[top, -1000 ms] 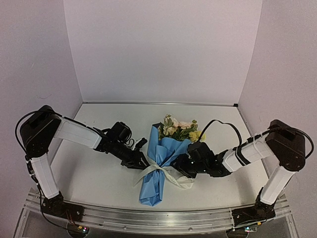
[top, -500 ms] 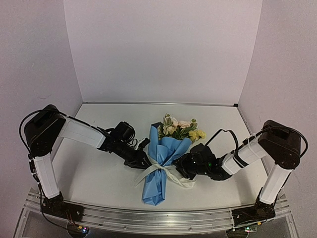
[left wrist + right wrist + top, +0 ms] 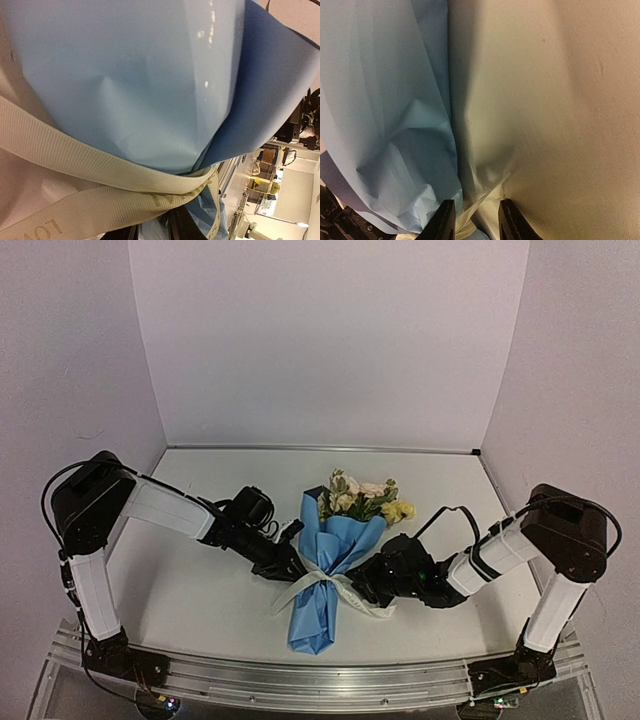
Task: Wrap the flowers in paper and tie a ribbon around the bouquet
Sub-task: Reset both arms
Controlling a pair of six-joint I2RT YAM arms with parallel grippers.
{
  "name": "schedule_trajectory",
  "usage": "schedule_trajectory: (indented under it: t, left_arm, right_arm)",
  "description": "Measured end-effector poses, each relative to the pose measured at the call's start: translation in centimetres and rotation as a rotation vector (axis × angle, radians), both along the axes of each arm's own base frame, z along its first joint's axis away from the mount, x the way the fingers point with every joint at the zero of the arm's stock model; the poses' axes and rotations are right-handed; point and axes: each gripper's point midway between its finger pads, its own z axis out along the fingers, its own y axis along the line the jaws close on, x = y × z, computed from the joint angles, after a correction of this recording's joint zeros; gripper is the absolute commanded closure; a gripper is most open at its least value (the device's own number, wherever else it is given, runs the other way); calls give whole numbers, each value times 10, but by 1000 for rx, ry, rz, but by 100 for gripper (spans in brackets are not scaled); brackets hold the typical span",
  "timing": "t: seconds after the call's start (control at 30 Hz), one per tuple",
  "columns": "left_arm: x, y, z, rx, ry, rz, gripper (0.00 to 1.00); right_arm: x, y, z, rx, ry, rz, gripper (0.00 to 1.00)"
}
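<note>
The paper [image 3: 338, 540] wraps the flowers [image 3: 362, 498] and lies mid-table, blooms toward the back wall, with the ribbon [image 3: 300, 590] tied round its narrow waist. The left hand [image 3: 292, 565] sits at the waist's left edge and the right hand [image 3: 365, 585] at its right edge. The right fingers [image 3: 443, 220] stand narrowly apart with a pale strip between them. Ribbon mostly hides the left ones. I cannot tell whether either hand grips. The table [image 3: 190, 600] stretches wide on both sides to the walls, and the bouquet's foot stops short of the near rail [image 3: 320, 680].

White bench [image 3: 190, 600]. Blue paper [image 3: 315, 620] bundle lying flat; flowers [image 3: 360, 498] at paper's far end; ribbon [image 3: 292, 594] tails either side of paper.
</note>
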Motion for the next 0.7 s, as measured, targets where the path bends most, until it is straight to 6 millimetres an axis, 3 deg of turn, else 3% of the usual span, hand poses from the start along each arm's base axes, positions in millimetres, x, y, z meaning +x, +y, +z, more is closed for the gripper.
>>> schedule_trajectory:
  t: [0.1, 0.27, 0.5, 0.7]
  left_arm:
    - [0, 0, 0, -1, 0, -1, 78]
    - [0, 0, 0, -1, 0, -1, 76]
    - [3, 1, 4, 2, -36, -1, 59]
    - [9, 6, 44, -26, -159, 6, 45]
  right_arm:
    - [-1, 1, 0, 2, 4, 0, 79]
    - [-1, 0, 0, 5, 8, -7, 100]
    - [0, -1, -2, -11, 0, -6, 100]
    - [-1, -6, -5, -58, -12, 8, 100]
